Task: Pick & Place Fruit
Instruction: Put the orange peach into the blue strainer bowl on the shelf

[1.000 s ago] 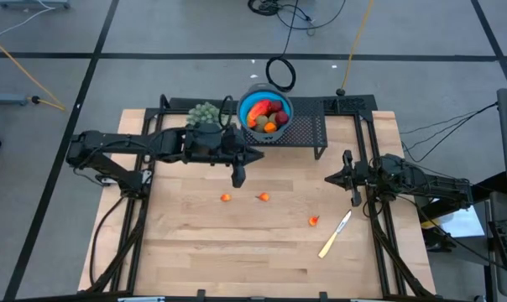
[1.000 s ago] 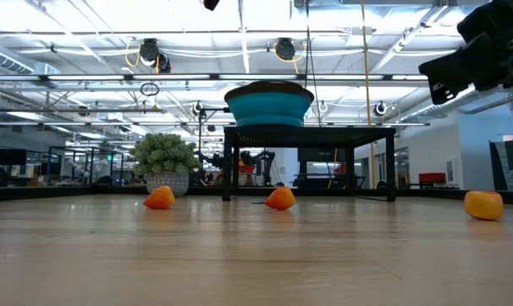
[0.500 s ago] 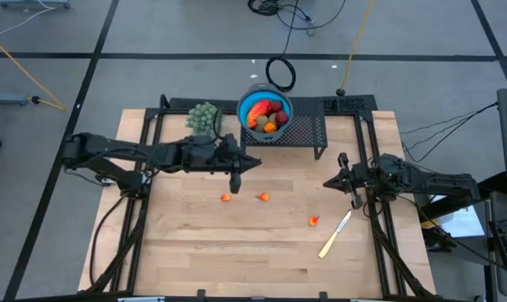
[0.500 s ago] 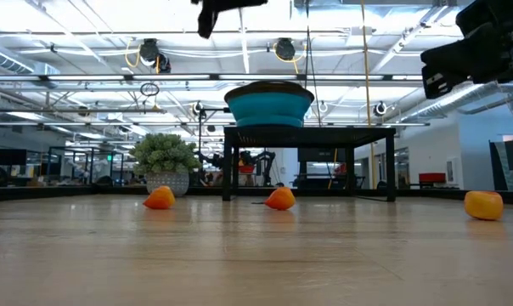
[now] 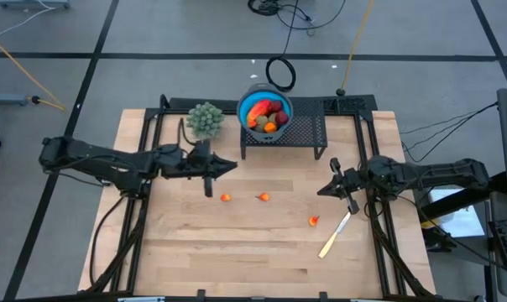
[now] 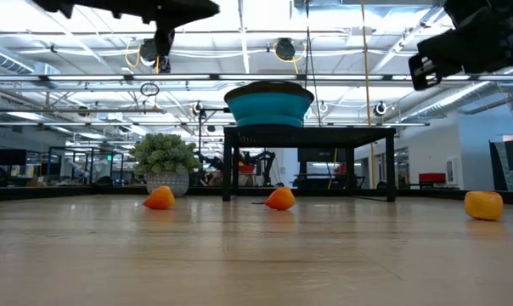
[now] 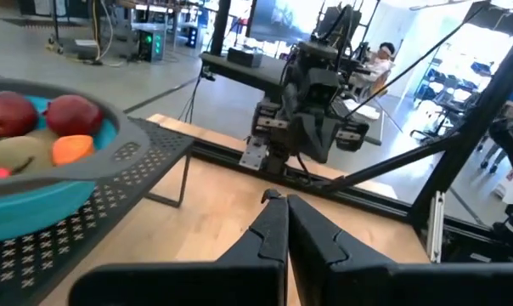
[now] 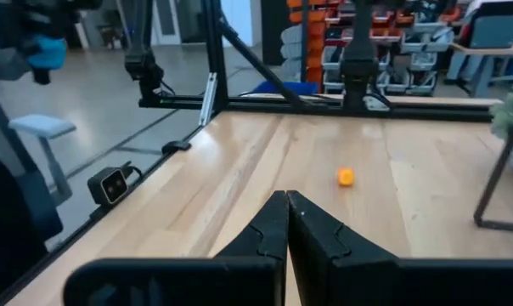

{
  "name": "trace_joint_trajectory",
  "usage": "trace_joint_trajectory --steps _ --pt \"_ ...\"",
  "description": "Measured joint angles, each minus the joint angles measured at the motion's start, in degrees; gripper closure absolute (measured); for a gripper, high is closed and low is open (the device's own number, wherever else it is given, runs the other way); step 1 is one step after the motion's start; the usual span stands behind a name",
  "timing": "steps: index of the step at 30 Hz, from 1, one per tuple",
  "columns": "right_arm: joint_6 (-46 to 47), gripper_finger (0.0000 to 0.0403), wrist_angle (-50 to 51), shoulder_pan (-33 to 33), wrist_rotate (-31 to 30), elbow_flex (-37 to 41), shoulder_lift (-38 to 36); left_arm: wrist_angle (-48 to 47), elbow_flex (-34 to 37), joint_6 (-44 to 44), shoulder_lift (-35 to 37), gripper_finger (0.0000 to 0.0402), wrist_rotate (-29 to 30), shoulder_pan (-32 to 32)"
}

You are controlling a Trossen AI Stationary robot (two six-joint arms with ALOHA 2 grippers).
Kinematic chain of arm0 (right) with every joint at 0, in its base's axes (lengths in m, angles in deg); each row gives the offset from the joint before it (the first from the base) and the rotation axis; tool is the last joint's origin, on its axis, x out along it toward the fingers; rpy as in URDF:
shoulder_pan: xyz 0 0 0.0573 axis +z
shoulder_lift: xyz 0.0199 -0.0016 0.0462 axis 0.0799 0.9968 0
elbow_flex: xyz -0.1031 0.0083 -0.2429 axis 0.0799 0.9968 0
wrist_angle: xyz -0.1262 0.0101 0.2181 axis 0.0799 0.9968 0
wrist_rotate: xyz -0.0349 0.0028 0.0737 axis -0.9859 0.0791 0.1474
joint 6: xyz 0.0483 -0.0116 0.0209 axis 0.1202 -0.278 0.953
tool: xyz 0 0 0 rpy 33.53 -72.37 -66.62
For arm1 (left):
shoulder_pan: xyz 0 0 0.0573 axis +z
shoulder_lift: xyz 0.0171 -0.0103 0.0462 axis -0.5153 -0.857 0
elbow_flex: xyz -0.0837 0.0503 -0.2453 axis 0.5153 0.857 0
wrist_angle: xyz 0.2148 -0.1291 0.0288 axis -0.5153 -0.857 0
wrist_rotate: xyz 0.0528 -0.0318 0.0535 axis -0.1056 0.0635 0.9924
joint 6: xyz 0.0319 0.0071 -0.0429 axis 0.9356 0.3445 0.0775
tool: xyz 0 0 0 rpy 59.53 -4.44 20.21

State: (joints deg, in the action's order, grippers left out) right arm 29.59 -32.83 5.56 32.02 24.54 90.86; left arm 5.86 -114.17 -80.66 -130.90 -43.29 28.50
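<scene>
A blue bowl [image 5: 265,113] stands on a black perforated stand [image 5: 308,132] at the table's far side. It holds red balls [image 7: 70,110], a brown oval [image 7: 19,155] and an orange piece [image 7: 72,149]. Three small orange bits lie on the wood [image 5: 226,198] [image 5: 263,197] [image 5: 313,221], also in the low view [image 6: 160,198] [image 6: 280,198] [image 6: 483,205]. My left gripper [image 5: 234,164] hovers shut, left of the stand and above the table. My right gripper [image 5: 321,190] hovers shut near the right edge, beyond the rightmost orange bit. Both sets of fingers [image 7: 278,204] [image 8: 282,200] hold nothing.
A green bushy plant [image 5: 205,117] in a pot stands left of the bowl. A pale knife [image 5: 335,235] lies near the right gripper, close to the rightmost orange bit. Black rails run along the table's left, right and far sides. Open wood spans the near half.
My left gripper has drawn back from beside the bowl toward the table's left edge, staying shut and empty. My right gripper has shifted a little toward the near edge. The fruit in the bowl and the three orange bits have not moved.
</scene>
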Motion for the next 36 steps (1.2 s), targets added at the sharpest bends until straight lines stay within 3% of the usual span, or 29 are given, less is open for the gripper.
trace_joint_trajectory --steps 7,23,28,36 --pt "-3.41 0.0403 3.21 2.28 -0.19 -8.57 9.13 0.76 6.3 2.85 8.59 0.04 0.3 -0.22" --pt "-9.36 0.0403 32.54 11.17 -3.32 -31.65 30.77 0.61 20.36 3.57 24.82 0.0399 -0.2 -0.18" --pt "-12.01 0.0403 39.7 13.89 -3.4 -35.47 37.07 0.62 22.94 4.91 27.92 0.0393 -0.18 0.12" --pt "-12.5 0.0399 41.26 16.57 -7.77 -36.15 43.4 -2.16 25.16 4.96 30.76 0.0393 -0.16 1.96"
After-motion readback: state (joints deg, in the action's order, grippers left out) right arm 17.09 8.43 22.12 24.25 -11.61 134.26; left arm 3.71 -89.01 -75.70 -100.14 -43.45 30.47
